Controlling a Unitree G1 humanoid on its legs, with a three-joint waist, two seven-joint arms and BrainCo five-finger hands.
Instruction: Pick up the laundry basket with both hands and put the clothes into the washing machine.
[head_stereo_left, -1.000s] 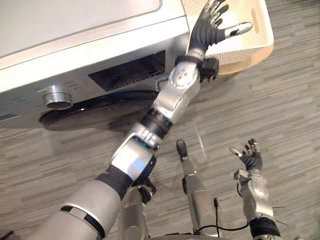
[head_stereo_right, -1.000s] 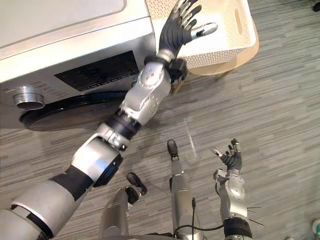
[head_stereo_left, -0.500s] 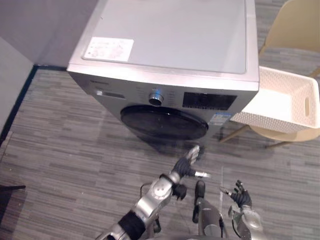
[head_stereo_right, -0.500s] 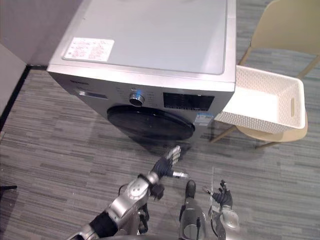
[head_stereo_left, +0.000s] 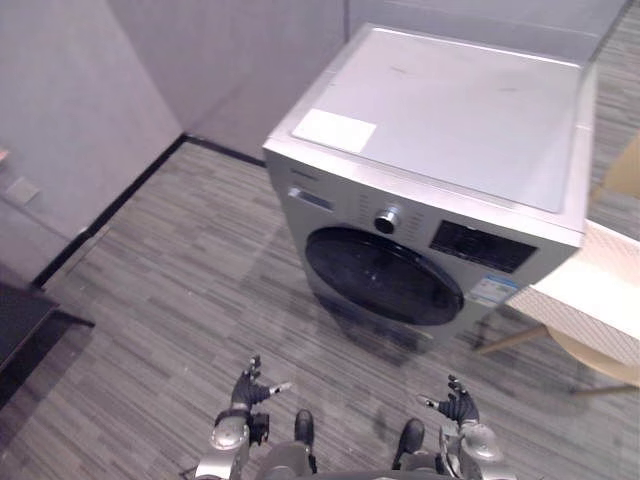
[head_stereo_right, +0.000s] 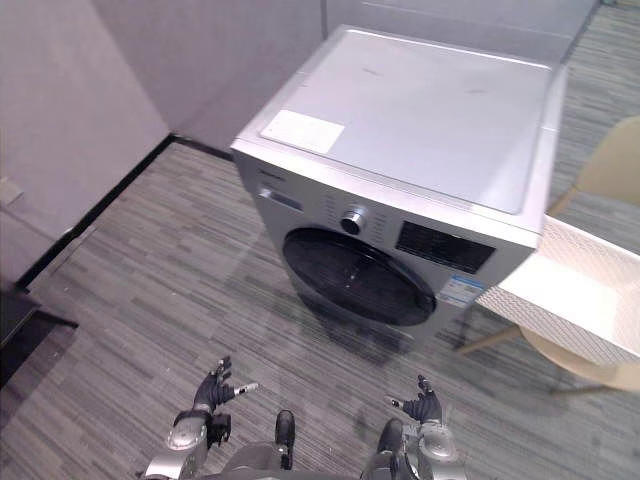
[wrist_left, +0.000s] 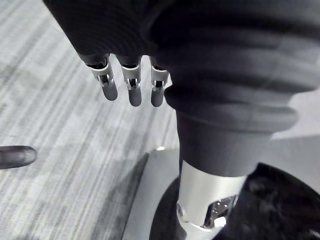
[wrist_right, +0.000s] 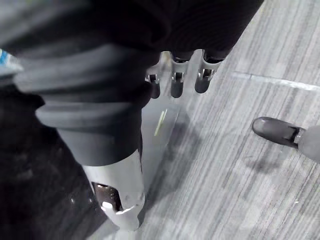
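Left hand (head_stereo_left: 246, 388), right hand (head_stereo_left: 459, 405): low over the floor (head_stereo_left: 180, 300), fingers spread, holding nothing.
Washing machine (head_stereo_left: 440, 170): door (head_stereo_left: 385, 278) closed.
Laundry basket (head_stereo_right: 585, 300): on the chair (head_stereo_right: 600, 370) seat, just beside the machine's right side. Perforated plastic, likely light, stiff, slightly flexing. Take it by opposite rims, one hand each.
Change: the left hand, formerly raised at the basket, is now withdrawn. The camera has pulled back.

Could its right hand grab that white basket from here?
Probably not: the right hand hangs low and open, with floor between it and the laundry basket on the chair. Nothing blocks the way.
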